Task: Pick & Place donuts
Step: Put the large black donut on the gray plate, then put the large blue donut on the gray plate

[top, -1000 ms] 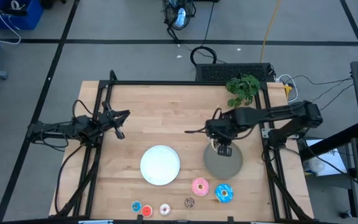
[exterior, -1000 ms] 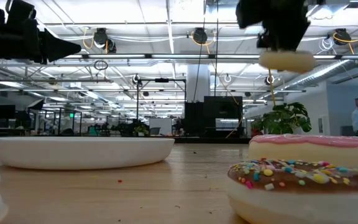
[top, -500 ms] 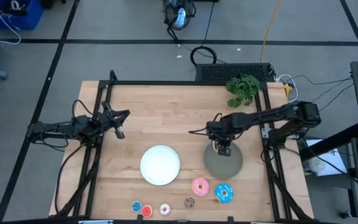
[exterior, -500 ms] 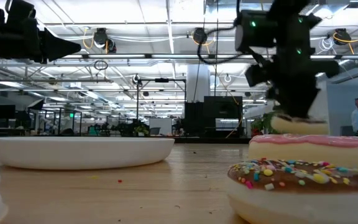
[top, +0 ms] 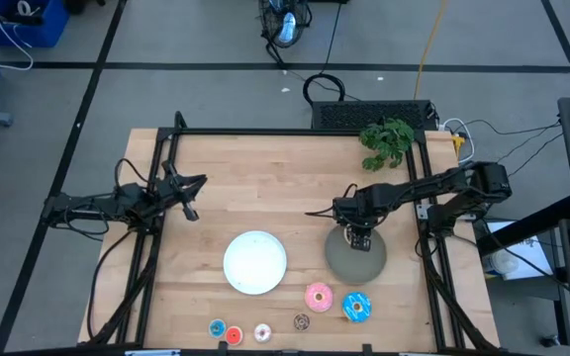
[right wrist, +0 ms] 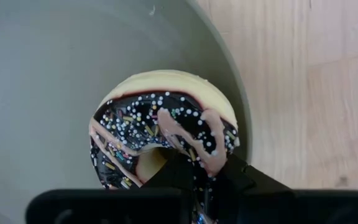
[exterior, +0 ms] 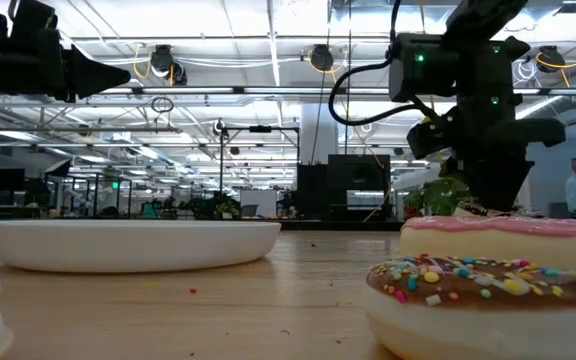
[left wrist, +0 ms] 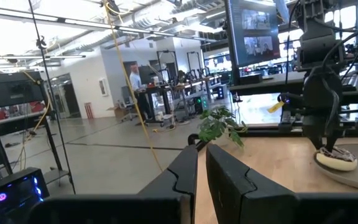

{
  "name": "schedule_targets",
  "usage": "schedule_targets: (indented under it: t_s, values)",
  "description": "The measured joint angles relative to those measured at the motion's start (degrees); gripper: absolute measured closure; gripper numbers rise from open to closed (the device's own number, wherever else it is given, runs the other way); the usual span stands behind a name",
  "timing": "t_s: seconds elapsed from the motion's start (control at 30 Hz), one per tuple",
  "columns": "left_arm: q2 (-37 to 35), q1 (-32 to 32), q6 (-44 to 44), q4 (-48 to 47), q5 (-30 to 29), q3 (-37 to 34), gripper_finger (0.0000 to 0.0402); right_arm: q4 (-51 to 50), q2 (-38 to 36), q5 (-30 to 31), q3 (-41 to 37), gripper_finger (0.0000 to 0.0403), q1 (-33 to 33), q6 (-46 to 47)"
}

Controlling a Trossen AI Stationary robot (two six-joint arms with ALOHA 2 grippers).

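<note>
On the wooden worktop point(top: 265, 178) I see two plates side by side near the front. The white plate point(top: 255, 262) holds nothing that I can see. The grey plate point(top: 354, 255), to its right, carries one thing: the chocolate-sprinkled donut point(right wrist: 166, 127), lying flat near the plate's far rim with its iced face and hole turned straight up, so its ring axis is vertical.

My right gripper point(top: 357, 237) is down on that donut. In the right wrist view its two fingers sit pressed close together, pinching the near side of the ring, with one finger at the hole and the chocolate icing showing beyond them. In the low view the same arm comes down from above behind the front row.

My left gripper point(top: 191, 198) waits over the left side of the worktop, well apart from both plates, its fingers point(left wrist: 185, 171) pressed nearly together on nothing.

In front of the grey plate lie the pink donut point(top: 318, 296) and, just right of it, the larger blue donut point(top: 356, 307), both flat. Along the front edge runs the mini row: brown point(top: 302, 321), white point(top: 262, 333), then red point(top: 234, 335) touching mini blue point(top: 218, 327).
</note>
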Motion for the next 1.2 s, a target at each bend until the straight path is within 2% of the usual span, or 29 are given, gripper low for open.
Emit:
schedule_targets:
  t_s: [0.2, 0.37, 0.5, 0.67, 0.97, 1.2]
  values:
    - [0.0, 0.0, 0.02, -0.01, 0.0, 0.0, 0.036, 2.65, 0.0, -5.81, 0.0, 0.0378, 0.18, -0.15]
    - [0.0, 0.0, 0.65, -0.02, -0.02, 0.0, 0.036, 2.67, 0.0, -2.83, -0.04, 0.038, 0.52, -0.51]
    - [0.01, 0.0, 0.69, -0.02, 0.0, 0.0, 0.036, 2.68, 0.0, -1.01, -0.04, 0.0363, 0.5, -0.09]
    - [0.01, -0.01, 0.78, -0.03, -0.02, 0.0, 0.036, 2.66, 0.0, -1.06, -0.04, 0.0311, 0.5, 0.6]
    - [0.0, 0.0, 1.27, -0.03, -0.02, 0.0, 0.036, 0.52, 0.04, -0.97, 1.0, 0.0182, 0.49, -0.57]
    - [0.02, 0.0, 1.27, -0.03, -0.02, 0.0, 0.036, -6.1, 0.02, 0.45, 6.44, 0.0129, 0.37, -1.57]
